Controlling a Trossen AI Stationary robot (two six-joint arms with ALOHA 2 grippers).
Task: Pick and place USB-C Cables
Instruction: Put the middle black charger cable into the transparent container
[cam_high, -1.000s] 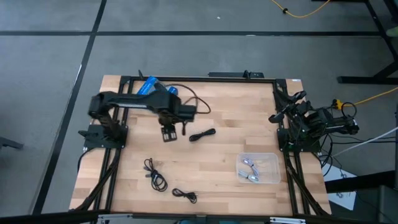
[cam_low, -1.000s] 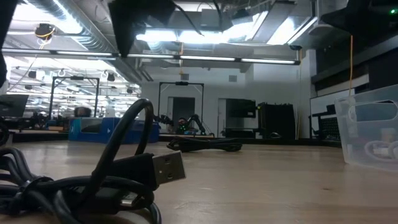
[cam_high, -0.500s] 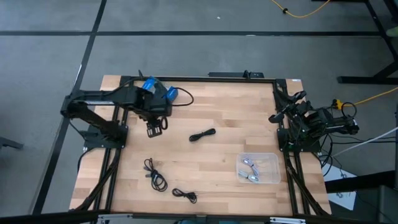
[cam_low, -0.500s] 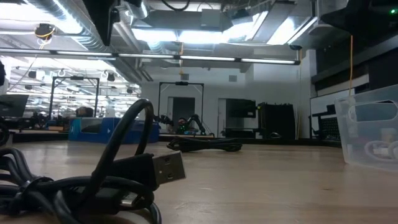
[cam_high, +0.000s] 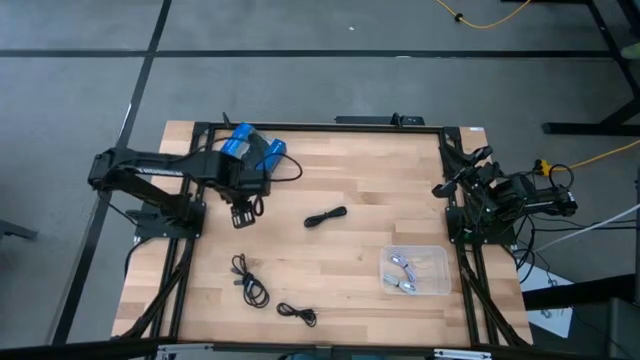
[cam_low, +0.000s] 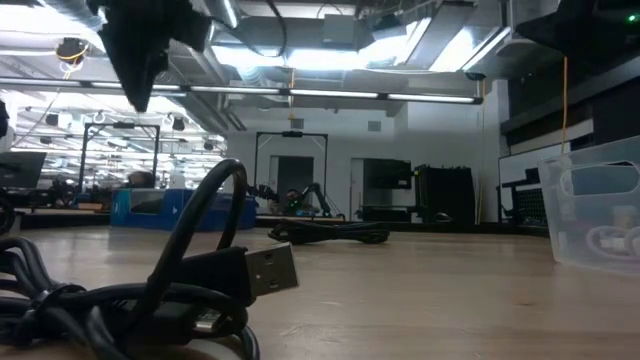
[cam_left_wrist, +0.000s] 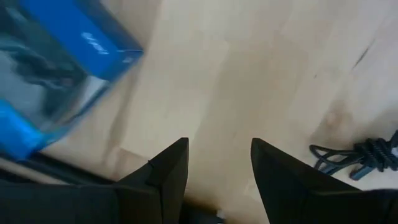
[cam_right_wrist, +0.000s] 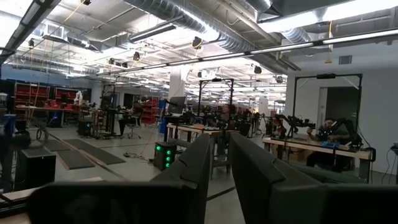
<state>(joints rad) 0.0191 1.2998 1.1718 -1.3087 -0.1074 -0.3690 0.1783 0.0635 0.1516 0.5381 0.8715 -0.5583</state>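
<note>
The clear plastic tray (cam_high: 437, 258) is taken as landmark throughout. It is seen at the table's (cam_high: 360, 190) right side, toward the front edge, with a few silvery-grey USB-C cables (cam_high: 401, 273) lying inside it. In the low view the tray's wall (cam_low: 600, 215) is seen at the far right.

Black cable (cam_high: 325, 216): lying loose on the wood, left of the tray and farther back. It is also caught in the left wrist view (cam_left_wrist: 357, 155), where nothing is touching it, and in the low view (cam_low: 330, 233) at mid-depth.

Coiled black cable (cam_high: 250, 281): well left of the tray, at roughly the same depth. A smaller black cable (cam_high: 298, 313) is noted left of the tray and nearer the front edge. A USB plug and cable loop (cam_low: 215, 270) fill the low view's foreground.

Blue package (cam_high: 240, 142): far left of the tray, at the table's back edge. It is also seen in the left wrist view (cam_left_wrist: 46, 74).

Left gripper (cam_high: 241, 213): held above the table far left of the tray, just in front of the blue package. Its fingers (cam_left_wrist: 165, 171) are seen parted with a moderate gap, bare wood between them, nothing grasped.

Right gripper (cam_right_wrist: 214, 165): parked off the table's right edge, behind the tray, facing the room. Its fingers are drawn nearly together, only a narrow slit showing, nothing held.
</note>
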